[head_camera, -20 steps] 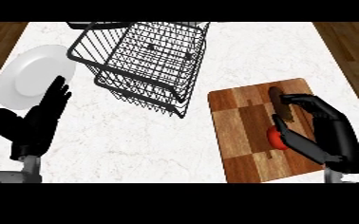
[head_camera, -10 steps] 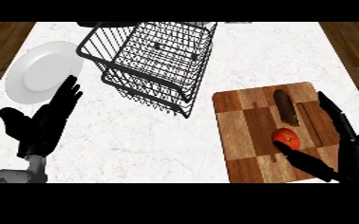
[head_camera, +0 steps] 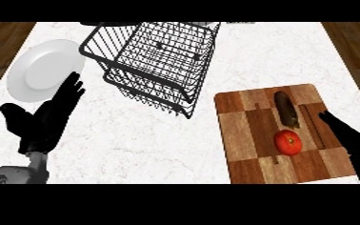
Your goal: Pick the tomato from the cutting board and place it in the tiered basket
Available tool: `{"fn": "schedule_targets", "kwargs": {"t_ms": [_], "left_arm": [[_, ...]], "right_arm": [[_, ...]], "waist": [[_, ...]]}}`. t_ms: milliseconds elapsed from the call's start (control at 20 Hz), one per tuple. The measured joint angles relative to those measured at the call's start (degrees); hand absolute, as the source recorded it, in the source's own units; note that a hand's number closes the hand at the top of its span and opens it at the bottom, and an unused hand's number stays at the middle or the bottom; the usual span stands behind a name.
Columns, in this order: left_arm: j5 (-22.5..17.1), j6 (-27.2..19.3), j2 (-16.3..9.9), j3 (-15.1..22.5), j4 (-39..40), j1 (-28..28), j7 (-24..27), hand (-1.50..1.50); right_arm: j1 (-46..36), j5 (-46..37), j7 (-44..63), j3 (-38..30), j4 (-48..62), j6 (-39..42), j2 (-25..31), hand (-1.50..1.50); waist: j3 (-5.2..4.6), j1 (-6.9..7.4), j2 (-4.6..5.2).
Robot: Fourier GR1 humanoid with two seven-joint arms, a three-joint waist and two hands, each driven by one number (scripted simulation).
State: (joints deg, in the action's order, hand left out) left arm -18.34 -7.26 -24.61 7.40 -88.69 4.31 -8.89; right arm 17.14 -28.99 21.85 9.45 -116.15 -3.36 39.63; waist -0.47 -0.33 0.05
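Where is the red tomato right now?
In the head view, the tomato sits on the wooden cutting board at the right, just below a dark oblong vegetable and left of the right hand.

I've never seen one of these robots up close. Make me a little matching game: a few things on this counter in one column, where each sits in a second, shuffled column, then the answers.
Things:
1. tomato
2. plate
3. basket
4. left hand

Places:
A. far middle of the counter, left of the board
B. on the cutting board, near its middle
C. near left corner, open, fingers up, just below the plate
D. far left edge of the counter

Pairs: 1-B, 2-D, 3-A, 4-C
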Motion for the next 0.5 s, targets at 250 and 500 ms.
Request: {"fn": "schedule_targets", "kwargs": {"t_ms": [250,500], "left_arm": [[0.49,0.41,0.83,0.07,0.71,1.22,-0.47,0.00],[1.58,1.69,1.79,-0.75,1.32,0.19,0.67,0.00]], "right_arm": [[-5.25,-1.39,17.00,6.16,-6.80,10.84,-0.34,-1.50],[-12.47,-6.46,28.42,11.56,-5.81,14.87,-7.25,-1.50]], "waist": [[0.21,0.69,0.05],[0.36,0.75,0.01]]}}
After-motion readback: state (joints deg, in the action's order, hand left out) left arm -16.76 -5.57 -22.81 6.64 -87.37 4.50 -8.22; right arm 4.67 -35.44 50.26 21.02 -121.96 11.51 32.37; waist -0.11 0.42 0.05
